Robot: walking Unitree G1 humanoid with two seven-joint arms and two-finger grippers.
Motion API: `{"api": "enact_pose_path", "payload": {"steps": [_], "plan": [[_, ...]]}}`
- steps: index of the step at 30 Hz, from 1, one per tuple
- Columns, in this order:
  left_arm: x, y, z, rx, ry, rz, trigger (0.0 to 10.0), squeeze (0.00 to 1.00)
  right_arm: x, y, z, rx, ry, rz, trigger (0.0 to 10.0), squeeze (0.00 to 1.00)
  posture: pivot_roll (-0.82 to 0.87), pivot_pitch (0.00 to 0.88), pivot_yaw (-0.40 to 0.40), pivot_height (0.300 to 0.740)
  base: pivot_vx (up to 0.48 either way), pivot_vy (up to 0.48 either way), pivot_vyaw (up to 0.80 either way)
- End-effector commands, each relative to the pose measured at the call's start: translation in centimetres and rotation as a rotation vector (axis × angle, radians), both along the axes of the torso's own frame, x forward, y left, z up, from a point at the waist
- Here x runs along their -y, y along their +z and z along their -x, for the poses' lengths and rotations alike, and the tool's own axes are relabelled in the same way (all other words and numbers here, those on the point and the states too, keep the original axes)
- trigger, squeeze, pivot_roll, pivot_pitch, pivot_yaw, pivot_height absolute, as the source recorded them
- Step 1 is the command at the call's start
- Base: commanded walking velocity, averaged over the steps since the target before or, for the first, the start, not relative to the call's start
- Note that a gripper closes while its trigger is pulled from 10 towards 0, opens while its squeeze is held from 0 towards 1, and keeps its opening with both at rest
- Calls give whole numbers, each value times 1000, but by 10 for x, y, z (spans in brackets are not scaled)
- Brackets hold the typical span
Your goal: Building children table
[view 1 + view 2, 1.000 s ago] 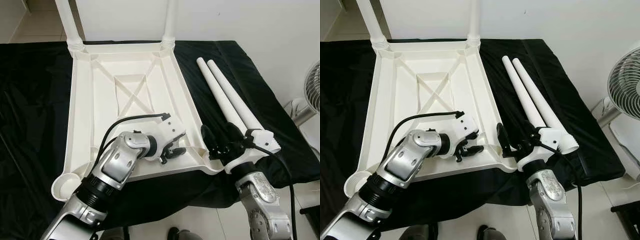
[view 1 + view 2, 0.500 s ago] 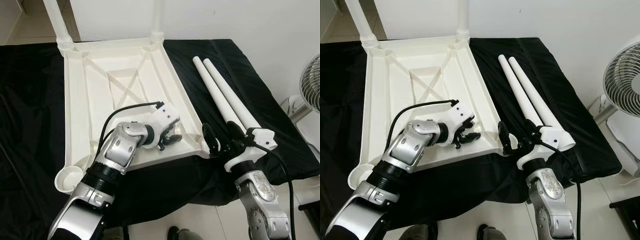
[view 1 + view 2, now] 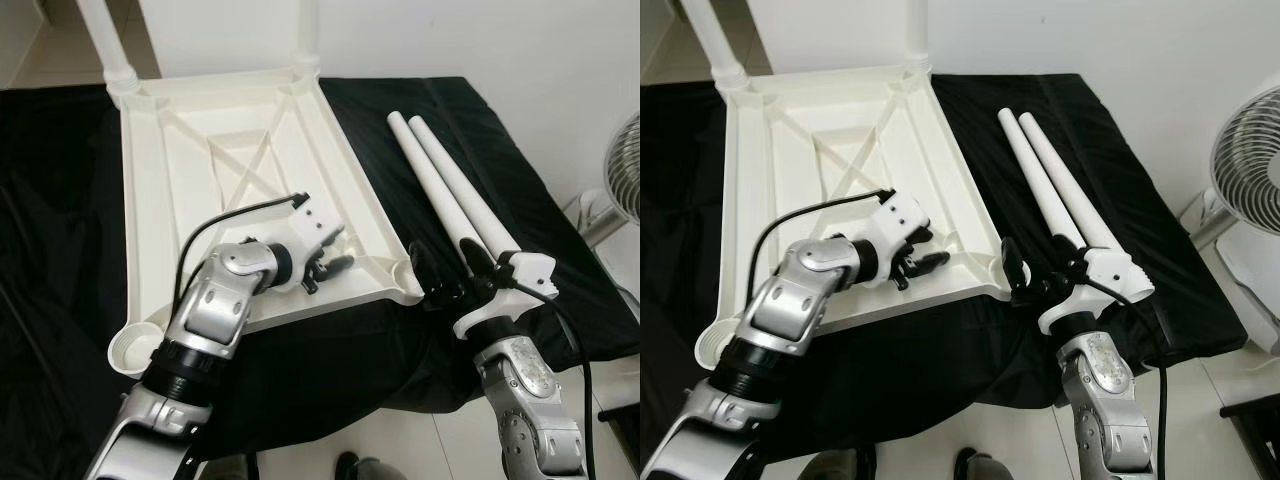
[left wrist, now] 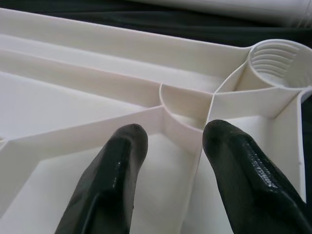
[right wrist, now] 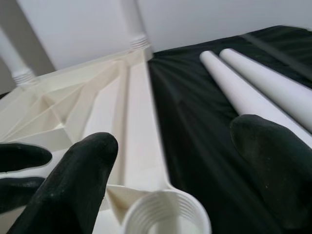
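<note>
Your upturned white plastic tabletop (image 3: 190, 180) lies on the black cloth (image 3: 480, 130), two loose legs (image 3: 450, 190) beside it. Left gripper (image 3: 325, 268) moves above the inside, fingers parted, holding nothing. Right gripper (image 3: 440, 275) gapes empty at the threaded corner socket (image 5: 165, 214). Legs look light, stiff, slick: grip mid-shaft.

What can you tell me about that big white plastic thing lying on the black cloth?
It is a children's table top, cream-white moulded plastic, lying upside down on the black cloth. Ribs cross its underside. Two legs stand screwed in at the far corners; the near threaded sockets are empty. The left gripper hovers inside its near edge, the right gripper beside the corner.
</note>
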State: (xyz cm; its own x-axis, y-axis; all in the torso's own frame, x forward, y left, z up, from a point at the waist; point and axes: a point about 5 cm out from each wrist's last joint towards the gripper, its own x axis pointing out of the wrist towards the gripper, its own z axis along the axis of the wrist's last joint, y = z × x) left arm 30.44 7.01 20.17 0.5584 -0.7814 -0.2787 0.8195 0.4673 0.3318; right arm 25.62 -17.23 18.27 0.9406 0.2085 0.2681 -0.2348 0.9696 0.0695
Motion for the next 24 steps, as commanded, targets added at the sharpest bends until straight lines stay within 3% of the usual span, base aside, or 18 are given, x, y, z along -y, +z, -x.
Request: {"api": "enact_pose_path", "payload": {"steps": [1,6,10,15,20,21,24], "plan": [[6,-7,12,-39,-98,-15,10000,0,9,-2,-1,-5,-30,16,10000,0,28,161,-26,740,0,0,0],[3,-16,21,-50,-157,-73,10000,0,12,1,-6,7,-27,34,10000,0,33,157,-29,740,0,0,0],[18,5,22,-25,-149,72,10000,0,12,3,-8,14,-21,40,10000,0,32,159,-37,740,0,0,0],[36,16,37,-19,-233,140,10000,0,12,2,-8,13,-18,42,10000,0,29,163,-38,740,0,0,0],[42,16,43,-33,-270,148,10000,0,13,2,-8,15,-21,43,10000,0,25,167,-36,740,0,0,0],[47,4,49,-63,-302,105,10000,0,14,4,-7,19,-20,45,10000,0,23,169,-34,740,0,0,0],[49,-1,50,-67,-301,83,10000,0,14,4,-7,21,-18,47,10000,0,23,169,-34,740,0,0,0]]}}
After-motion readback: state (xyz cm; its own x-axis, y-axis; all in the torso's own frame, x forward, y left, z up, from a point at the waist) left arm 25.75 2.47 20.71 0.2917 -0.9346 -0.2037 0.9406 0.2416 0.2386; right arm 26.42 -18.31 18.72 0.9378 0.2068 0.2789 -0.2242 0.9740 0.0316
